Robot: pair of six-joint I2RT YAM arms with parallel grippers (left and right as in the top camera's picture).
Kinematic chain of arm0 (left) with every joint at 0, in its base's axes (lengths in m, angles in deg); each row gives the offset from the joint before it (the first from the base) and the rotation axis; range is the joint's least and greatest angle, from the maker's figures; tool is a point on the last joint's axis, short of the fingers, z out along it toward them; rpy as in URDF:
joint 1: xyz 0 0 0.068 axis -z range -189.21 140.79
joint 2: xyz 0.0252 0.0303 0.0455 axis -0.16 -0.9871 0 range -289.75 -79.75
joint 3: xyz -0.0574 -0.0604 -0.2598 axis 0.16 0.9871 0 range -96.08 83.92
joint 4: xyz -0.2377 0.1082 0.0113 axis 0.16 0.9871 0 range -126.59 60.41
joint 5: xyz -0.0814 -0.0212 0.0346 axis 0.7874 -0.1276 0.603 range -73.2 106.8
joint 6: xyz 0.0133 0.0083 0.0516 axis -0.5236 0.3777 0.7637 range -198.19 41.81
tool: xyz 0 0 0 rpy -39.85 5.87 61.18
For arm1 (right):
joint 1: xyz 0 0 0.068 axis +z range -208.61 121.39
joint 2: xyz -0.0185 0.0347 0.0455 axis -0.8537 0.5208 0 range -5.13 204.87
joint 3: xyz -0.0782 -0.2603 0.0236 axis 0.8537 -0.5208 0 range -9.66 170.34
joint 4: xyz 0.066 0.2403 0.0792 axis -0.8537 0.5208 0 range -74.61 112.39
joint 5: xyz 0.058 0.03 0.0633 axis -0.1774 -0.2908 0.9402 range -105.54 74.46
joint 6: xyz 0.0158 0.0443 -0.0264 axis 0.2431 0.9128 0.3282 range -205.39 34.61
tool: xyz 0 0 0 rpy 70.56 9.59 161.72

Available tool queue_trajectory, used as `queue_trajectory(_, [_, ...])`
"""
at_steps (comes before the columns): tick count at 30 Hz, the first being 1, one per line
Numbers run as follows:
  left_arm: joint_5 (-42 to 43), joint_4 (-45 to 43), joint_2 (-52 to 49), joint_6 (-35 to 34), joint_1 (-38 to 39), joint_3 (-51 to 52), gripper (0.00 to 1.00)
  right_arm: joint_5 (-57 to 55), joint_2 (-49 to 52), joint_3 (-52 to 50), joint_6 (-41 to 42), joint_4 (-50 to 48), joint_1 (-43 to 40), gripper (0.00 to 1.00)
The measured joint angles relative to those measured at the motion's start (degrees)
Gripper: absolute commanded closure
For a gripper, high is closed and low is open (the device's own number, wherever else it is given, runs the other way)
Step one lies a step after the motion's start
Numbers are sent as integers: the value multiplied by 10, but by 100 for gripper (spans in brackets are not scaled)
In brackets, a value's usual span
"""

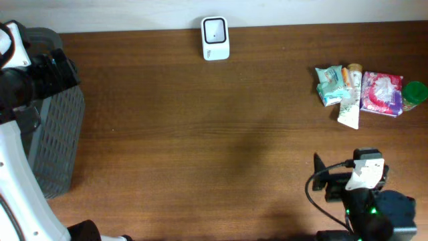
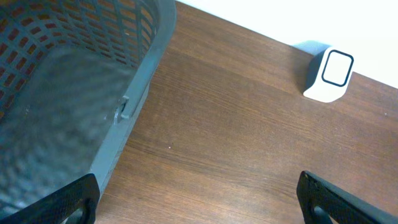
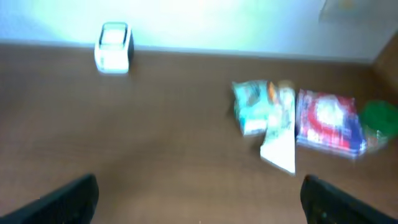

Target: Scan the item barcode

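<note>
Both of your arms are holding their jaws wide apart and gripping nothing. Your left gripper (image 2: 199,208) is hanging by the rim of the grey slotted plastic basket (image 2: 68,93). Only its two dark fingertips (image 2: 71,200) are showing at the bottom of the wrist view, and the basket is running off the frame on the left. Your right gripper (image 3: 199,202) is hovering over the bare brown wooden table (image 1: 200,134), well apart from the goods. Its wrist view is coming through blurred, so no label or barcode is reading. The items are lying clustered at the far right: a teal packet (image 1: 329,84), a white tube (image 1: 350,107) touching it, a red and pink packet (image 1: 382,92), and a green-topped thing (image 1: 416,92) sitting at the frame's edge, too small to identify. The white box-shaped scanner (image 1: 215,38) is standing at the table's far edge, well apart from them.
</note>
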Motion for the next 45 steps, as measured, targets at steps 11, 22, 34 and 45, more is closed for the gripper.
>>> queue_trajectory(11, [0,0,0,0,0,0,1,5,-144,-279,-4,-256,0,1])
queue_trajectory(22, [0,0,0,0,0,0,1,9,-145,-366,-3,-378,0,1])
queue_trajectory(34, [0,0,0,0,0,0,1,-22,-145,-366,-3,-375,-6,1])
queue_trajectory(45, [0,0,0,0,0,0,1,-24,-145,-366,-32,-375,-22,1])
